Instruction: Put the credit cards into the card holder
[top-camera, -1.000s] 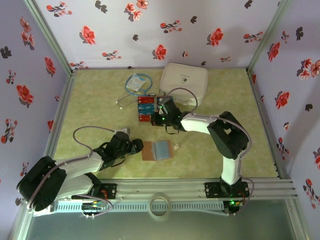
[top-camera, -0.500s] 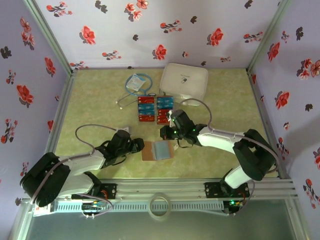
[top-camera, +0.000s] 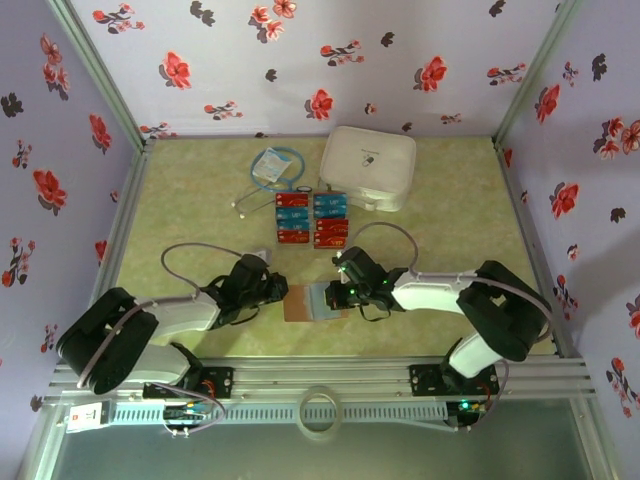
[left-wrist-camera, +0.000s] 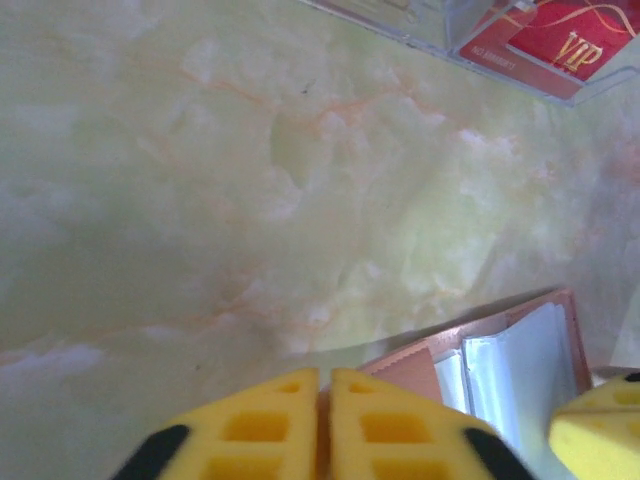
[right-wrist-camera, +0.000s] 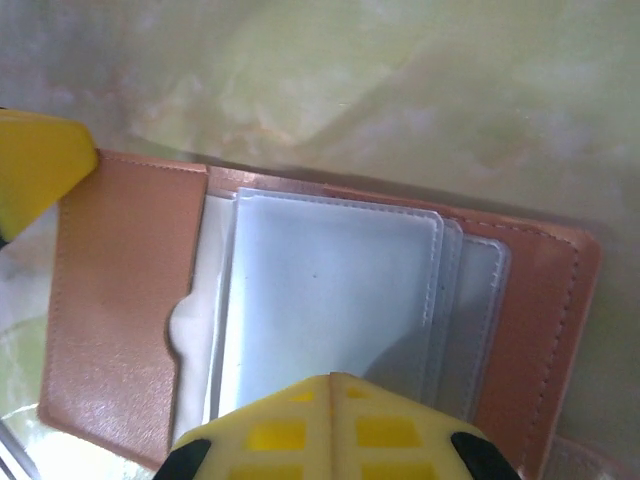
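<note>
Tan-brown flat folding card holder (top-camera: 300, 304) lies open on the pale green marbled table (top-camera: 200, 200), with a gripper at each side.

The left gripper (left-wrist-camera: 322, 388) has its yellow pads nearly closed at the card holder's left edge, a thin brown sliver showing between them. The right gripper (right-wrist-camera: 330, 388) is pressed together, its tips over the clear plastic sleeves (right-wrist-camera: 330, 280) of the grey-blue inside; whether anything sits between those pads cannot be told. Small red and blue credit cards (top-camera: 292, 217) lie in two columns farther back, apart from the card holder, just in front of the white zip case (top-camera: 368, 165).
</note>
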